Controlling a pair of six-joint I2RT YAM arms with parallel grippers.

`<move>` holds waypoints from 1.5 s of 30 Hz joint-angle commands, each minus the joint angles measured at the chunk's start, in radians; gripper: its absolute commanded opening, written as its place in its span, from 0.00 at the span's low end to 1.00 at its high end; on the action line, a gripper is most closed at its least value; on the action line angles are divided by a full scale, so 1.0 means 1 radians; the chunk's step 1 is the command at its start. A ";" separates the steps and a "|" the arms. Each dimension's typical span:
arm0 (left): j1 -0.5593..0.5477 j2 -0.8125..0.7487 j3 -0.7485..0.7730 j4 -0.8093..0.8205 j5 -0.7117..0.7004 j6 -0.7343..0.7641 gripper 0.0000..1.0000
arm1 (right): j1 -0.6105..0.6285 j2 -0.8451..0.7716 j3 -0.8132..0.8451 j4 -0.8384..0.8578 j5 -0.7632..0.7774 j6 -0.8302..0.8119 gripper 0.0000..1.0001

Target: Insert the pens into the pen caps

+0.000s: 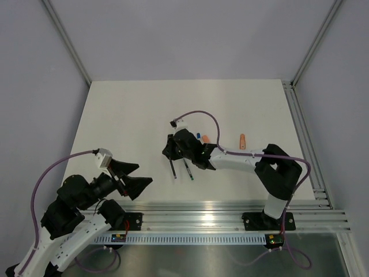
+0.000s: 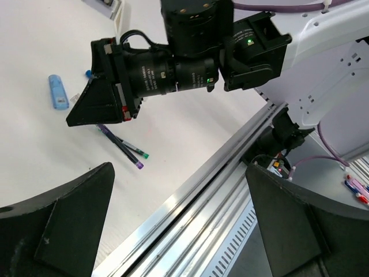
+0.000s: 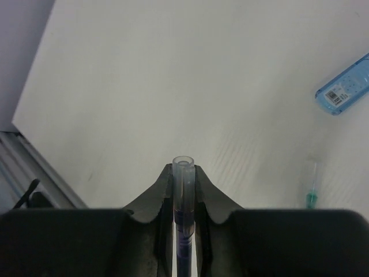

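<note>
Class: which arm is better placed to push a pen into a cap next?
Right. The right gripper is shut on a pen, with the light blue cap nearby; the left gripper hangs open and empty.

Clear pen [image 3: 184,193]: see-through barrel, open round end pointing away, dark ink lower down, clamped between the right gripper [image 3: 184,173] fingers, off the table.

One thin dark pen lies flat on the table, nearly parallel to the held clear pen, not touching it. The one on the table is the green-tipped pen [image 1: 188,171], the held one the purple-tipped pen [image 2: 122,151]; both tips point to the near edge.

Light blue cap [image 3: 344,86]: short, flat-lying, white barcode label on it, apart from the thin pen.

Orange cap [image 1: 243,141]: short, lying alone, well right of the rest.

Small blue piece [image 1: 199,137] and orange piece [image 1: 205,139] lie just beside each other, partly hidden; pen or cap unclear.
</note>
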 commanded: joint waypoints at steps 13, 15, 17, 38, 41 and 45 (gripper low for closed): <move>0.007 0.010 -0.013 0.017 -0.198 0.012 0.99 | -0.039 0.334 0.283 -0.148 0.086 -0.138 0.11; 0.014 0.017 -0.013 0.022 -0.190 0.015 0.99 | -0.041 0.354 0.292 -0.153 0.100 -0.135 0.16; 0.024 0.033 -0.014 0.020 -0.188 0.013 0.99 | -0.041 0.359 0.295 -0.156 0.117 -0.137 0.20; 0.090 0.048 -0.008 0.024 -0.155 0.018 0.99 | -0.022 -0.185 0.150 -0.182 0.054 -0.153 1.00; 0.089 0.047 0.007 0.028 -0.153 0.018 0.99 | -0.001 -0.386 0.084 -0.240 0.108 -0.204 1.00; 0.089 0.089 0.074 0.050 -0.164 0.018 0.99 | 0.001 -0.701 -0.017 -0.360 0.215 -0.226 0.99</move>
